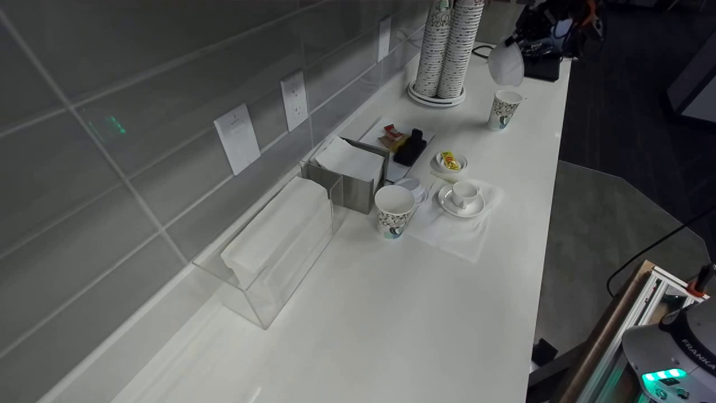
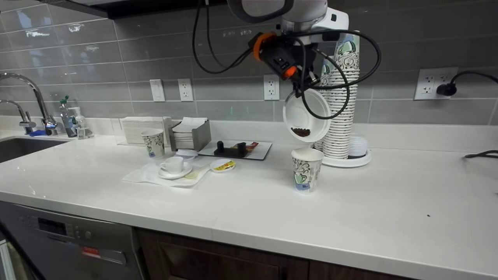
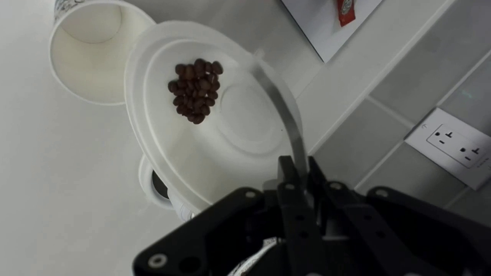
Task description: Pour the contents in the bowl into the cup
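White bowl [image 3: 238, 122] tilted just above the cup [image 2: 306, 172], hand [image 3: 302, 170] clamped on the bowl's rim, side away from cup. Beans [image 3: 196, 91] pooled cup-side, none vis. in cup yet. I'd centre bowl over cup 1st, then tip slow w/ no jerks, else spill.

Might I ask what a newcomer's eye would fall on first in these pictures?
Probably the white bowl, held tilted by the gripper near the rim of a patterned paper cup. In the wrist view, brown beans stand out, gathered inside the bowl on the side nearest that cup. In an exterior view, tall stacks of patterned paper cups rise behind the bowl.
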Robot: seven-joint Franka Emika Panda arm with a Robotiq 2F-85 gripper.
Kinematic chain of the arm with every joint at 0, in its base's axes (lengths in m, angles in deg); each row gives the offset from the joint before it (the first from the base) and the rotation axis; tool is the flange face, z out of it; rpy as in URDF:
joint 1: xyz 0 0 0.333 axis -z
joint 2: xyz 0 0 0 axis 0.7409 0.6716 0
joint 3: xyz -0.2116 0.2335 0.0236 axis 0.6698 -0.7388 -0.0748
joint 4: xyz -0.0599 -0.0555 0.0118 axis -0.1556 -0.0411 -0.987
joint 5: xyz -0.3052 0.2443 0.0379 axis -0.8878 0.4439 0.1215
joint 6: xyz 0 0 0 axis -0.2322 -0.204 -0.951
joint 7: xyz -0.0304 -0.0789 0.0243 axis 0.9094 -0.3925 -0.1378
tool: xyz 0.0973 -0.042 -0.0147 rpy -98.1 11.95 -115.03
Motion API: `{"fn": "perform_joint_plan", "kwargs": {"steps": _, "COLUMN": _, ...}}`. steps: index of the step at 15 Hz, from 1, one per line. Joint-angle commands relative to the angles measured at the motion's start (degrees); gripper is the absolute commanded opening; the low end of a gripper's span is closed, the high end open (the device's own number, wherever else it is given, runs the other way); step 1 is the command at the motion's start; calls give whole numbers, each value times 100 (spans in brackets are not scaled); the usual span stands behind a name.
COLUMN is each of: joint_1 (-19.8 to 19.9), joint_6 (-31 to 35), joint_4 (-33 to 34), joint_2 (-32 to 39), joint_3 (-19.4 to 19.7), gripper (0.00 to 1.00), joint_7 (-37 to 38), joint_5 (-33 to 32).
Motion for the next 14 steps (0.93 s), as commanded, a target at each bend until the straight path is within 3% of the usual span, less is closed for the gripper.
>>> {"fn": "perform_joint_plan", "kwargs": {"steps": 1, "joint_1": 250, "joint_6": -368, "joint_4": 281, "joint_2": 186, "joint_3": -99, "gripper": 2, "joint_7": 40, "joint_5": 520}}
{"fn": "perform_joint_plan", "kwargs": {"steps": 14, "joint_1": 580, "joint_6": -1356, "joint_4": 643, "joint_2": 418, "joint_3": 57, "gripper": 2, "joint_7": 293, "joint_5": 1685}}
